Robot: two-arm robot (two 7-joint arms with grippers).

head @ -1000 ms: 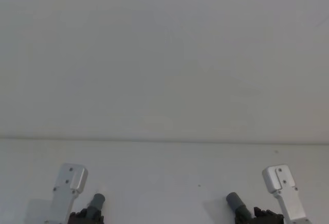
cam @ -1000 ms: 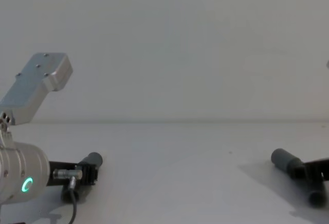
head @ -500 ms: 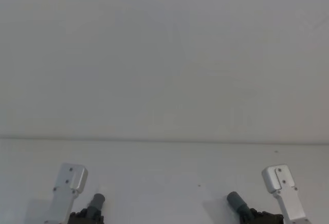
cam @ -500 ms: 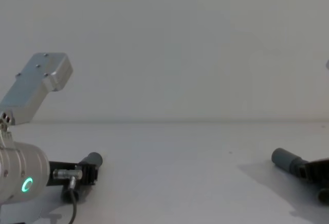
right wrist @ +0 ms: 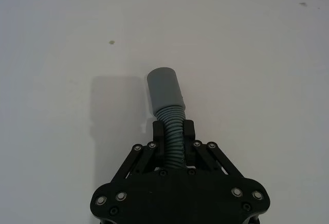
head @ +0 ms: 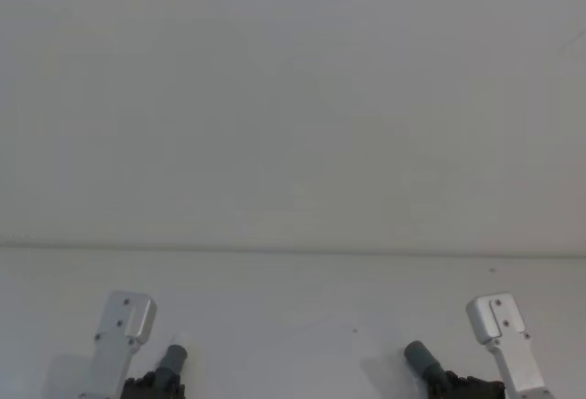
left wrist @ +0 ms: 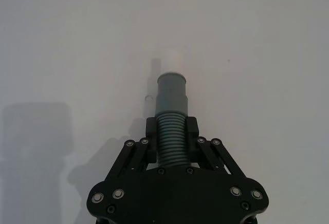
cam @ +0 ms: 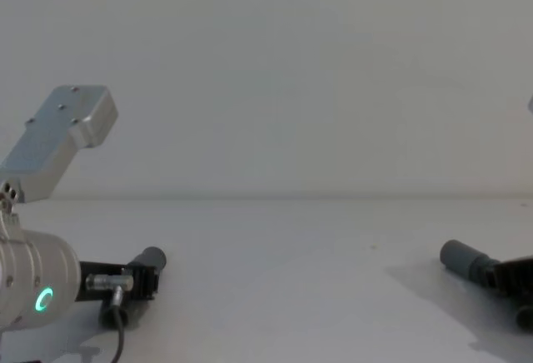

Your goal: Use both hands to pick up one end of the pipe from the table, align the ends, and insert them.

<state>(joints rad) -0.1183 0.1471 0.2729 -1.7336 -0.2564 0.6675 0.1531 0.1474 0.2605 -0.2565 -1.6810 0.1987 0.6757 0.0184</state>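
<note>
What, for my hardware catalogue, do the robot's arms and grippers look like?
The left gripper and right gripper are black, with linked fingers dotted by silver screws. The arms are silver-grey; the left arm has a green ring light and black cable.

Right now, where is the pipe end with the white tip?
In the left wrist view the white-tipped end pokes out just past the left hand, which is shut on the ribbed pipe behind it, on the robot's left over the white table.

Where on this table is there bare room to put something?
The table is bare between the left cuff and right cuff, back to the wall. Crowded at each edge, where left gripper and right gripper clamp the pipe.
</note>
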